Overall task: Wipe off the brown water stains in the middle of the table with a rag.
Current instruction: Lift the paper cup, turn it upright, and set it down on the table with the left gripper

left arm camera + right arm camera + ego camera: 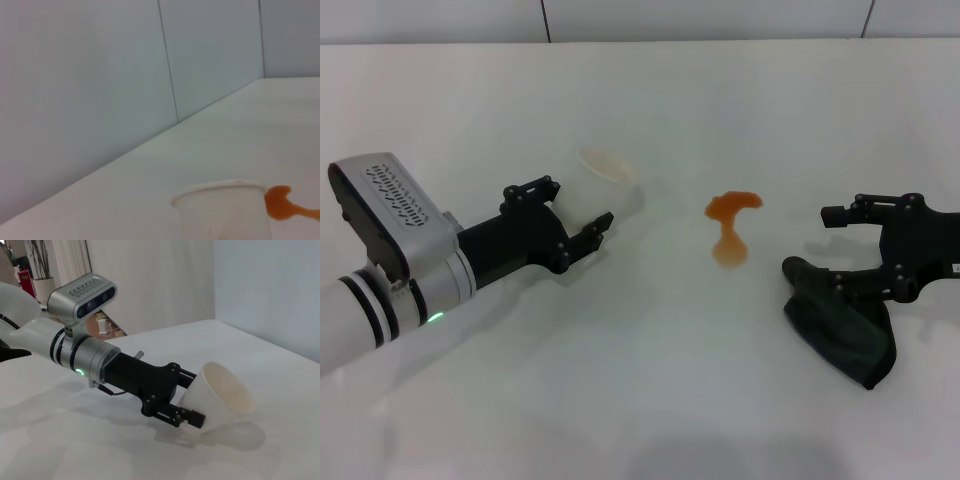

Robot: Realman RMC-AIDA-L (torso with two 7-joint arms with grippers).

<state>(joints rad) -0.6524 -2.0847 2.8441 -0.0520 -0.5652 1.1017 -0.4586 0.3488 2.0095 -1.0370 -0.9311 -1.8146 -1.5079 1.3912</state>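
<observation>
The brown water stains (730, 226) form a small orange puddle with a narrow stem in the middle of the white table (650, 400); they also show in the left wrist view as stains (280, 202). The dark rag (845, 325) lies crumpled on the table to their right. My right gripper (808, 240) stands open over the rag's far end, its lower finger above the cloth. My left gripper (580, 203) is left of the stains, shut on a white paper cup (607, 182). The right wrist view shows the cup (225, 395) tilted in the left gripper (195, 397).
A wall with panel seams runs along the table's far edge (640, 40). In the left wrist view the paper cup (225, 210) stands right beside the stains. Bare tabletop stretches in front of the stains and between both arms.
</observation>
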